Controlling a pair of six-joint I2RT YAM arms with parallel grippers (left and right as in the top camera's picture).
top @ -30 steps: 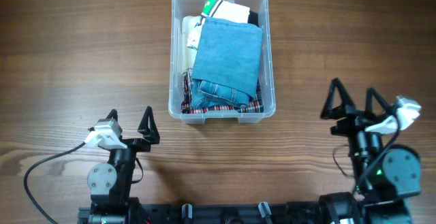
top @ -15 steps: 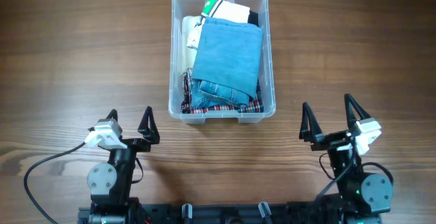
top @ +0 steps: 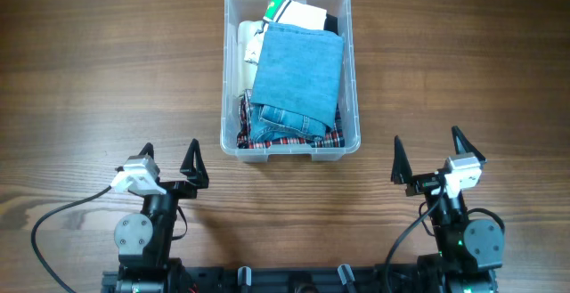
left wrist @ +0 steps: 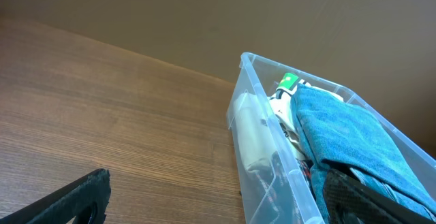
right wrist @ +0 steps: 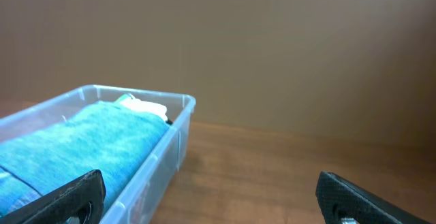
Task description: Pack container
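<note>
Packing looks done: clear rectangular plastic container (top: 225, 61) at twelve o'clock holds a folded blue denim garment (top: 298, 66) on top; left gripper (top: 170, 150) at seven, right gripper (top: 427, 142) at five, fingers apart, empty.

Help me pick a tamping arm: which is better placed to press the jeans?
Probably either: the right tool sits about as near the container as the left tool, and the folded jeans lie about midway between them.

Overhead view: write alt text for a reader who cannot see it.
A clear container packed with folded clothes, blue jeans on top, sits at the far middle of a wooden table. The left gripper and right gripper rest open and empty near the front edge.
</note>
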